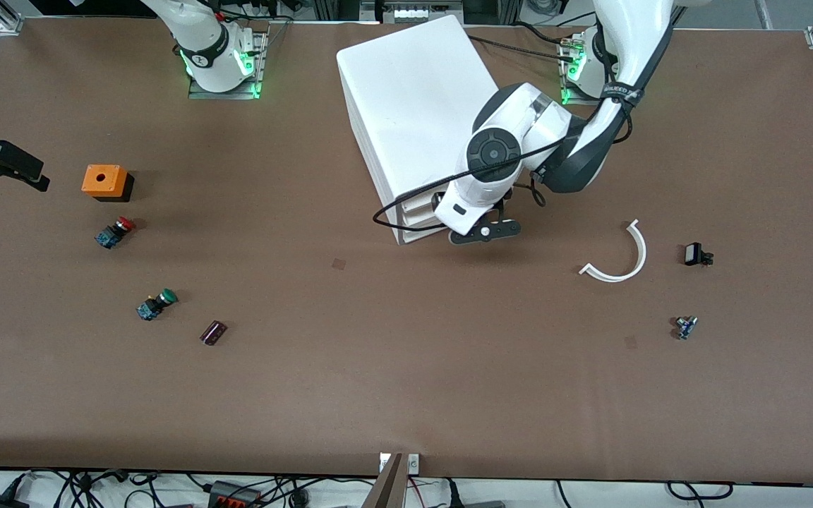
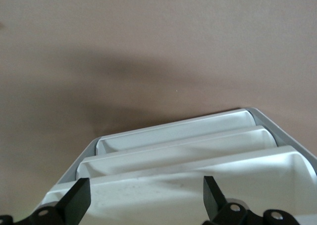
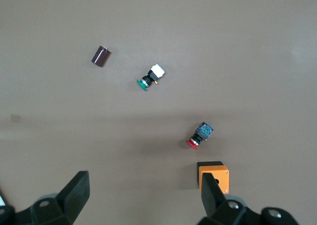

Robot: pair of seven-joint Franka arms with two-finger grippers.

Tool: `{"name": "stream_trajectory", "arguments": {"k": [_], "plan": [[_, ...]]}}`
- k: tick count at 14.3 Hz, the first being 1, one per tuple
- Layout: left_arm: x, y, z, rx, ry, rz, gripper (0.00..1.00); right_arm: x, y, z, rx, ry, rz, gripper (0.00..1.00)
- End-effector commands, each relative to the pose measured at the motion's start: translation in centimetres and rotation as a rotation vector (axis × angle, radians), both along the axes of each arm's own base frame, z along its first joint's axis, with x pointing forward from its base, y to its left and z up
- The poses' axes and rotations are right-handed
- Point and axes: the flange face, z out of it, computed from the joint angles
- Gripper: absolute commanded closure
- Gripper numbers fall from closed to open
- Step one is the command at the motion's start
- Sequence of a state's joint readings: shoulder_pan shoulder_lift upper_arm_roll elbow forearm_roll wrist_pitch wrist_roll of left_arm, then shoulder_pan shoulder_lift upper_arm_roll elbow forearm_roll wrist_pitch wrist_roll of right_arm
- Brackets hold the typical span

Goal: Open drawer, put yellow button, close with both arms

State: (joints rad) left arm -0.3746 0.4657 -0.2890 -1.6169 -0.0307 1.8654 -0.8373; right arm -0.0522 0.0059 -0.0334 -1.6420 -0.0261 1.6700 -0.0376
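Note:
The white cabinet stands at the robots' side of the table, mid-way along it. Its topmost drawer sits pushed in above the two lower ones. My left gripper hangs at the cabinet's front. In the left wrist view it is open and empty, one finger on each side over the top drawer's flared lip. My right gripper is open and empty over the table at the right arm's end, and its wrist view shows it above the orange box, the red-capped and green-capped buttons and the dark cylinder. No yellow-capped button shows in any view.
An orange box, a red-capped button, a green-capped button and a dark cylinder lie toward the right arm's end. A white arc, a black part and a small blue-grey part lie toward the left arm's end.

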Motion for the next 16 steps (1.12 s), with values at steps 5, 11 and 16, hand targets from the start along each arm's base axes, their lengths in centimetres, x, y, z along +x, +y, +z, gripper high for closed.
{"name": "stream_trajectory", "arguments": {"k": [5,11,16], "plan": [[7.7,14.2,7.0,-0.094,-0.095,-0.077,0.0,-0.5,-0.1,0.2,-0.012,0.005,0.013,0.0],[9.7,25.1,15.2,-0.093,-0.117,-0.215,0.0,-0.5,-0.1,0.2,-0.007,0.001,0.001,0.0],[5.8,34.3,22.0,-0.051,-0.19,-0.331,0.0,-0.4,-0.1,0.2,-0.009,-0.002,0.001,0.0]]}}
